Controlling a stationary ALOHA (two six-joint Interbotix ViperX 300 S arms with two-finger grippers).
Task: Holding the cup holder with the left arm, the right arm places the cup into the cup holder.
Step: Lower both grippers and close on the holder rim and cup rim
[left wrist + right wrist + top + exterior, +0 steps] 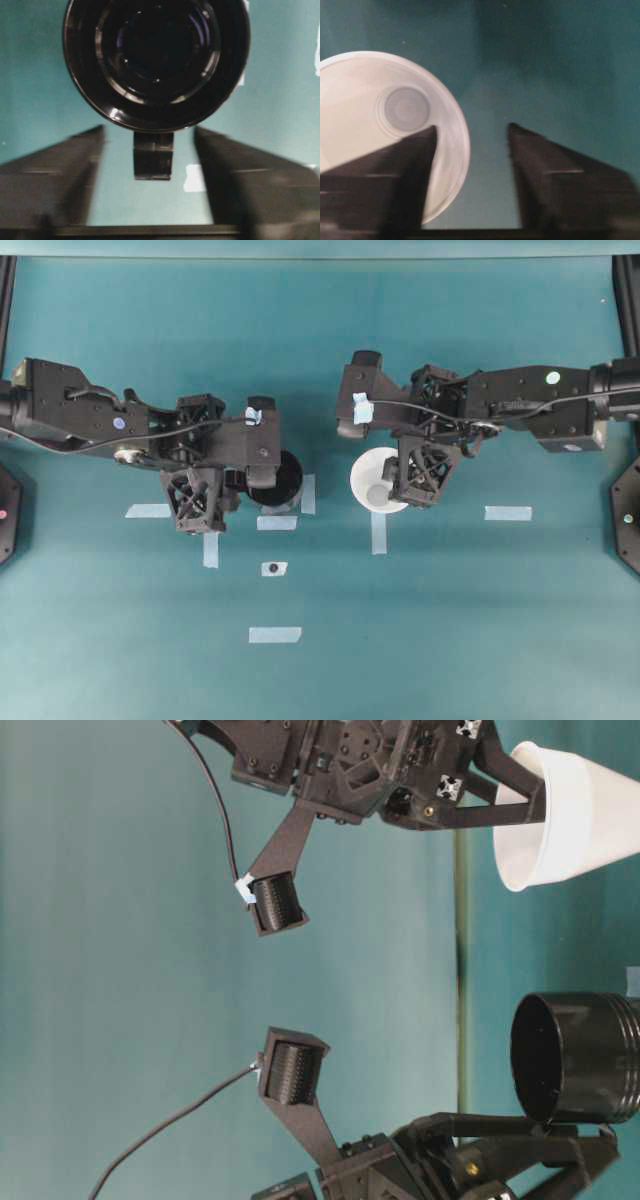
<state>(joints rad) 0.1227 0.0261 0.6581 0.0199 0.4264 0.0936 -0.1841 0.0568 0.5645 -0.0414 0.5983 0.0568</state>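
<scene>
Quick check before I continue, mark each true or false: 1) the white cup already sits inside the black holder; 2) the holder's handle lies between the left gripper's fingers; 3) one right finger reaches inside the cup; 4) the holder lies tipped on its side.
1) False. The cup stands apart from the cup holder, on the table.
2) True. In the left wrist view the handle sits between the left gripper fingers, untouched.
3) True. One finger of the right gripper crosses the rim.
4) False. It stands upright, mouth up.
</scene>
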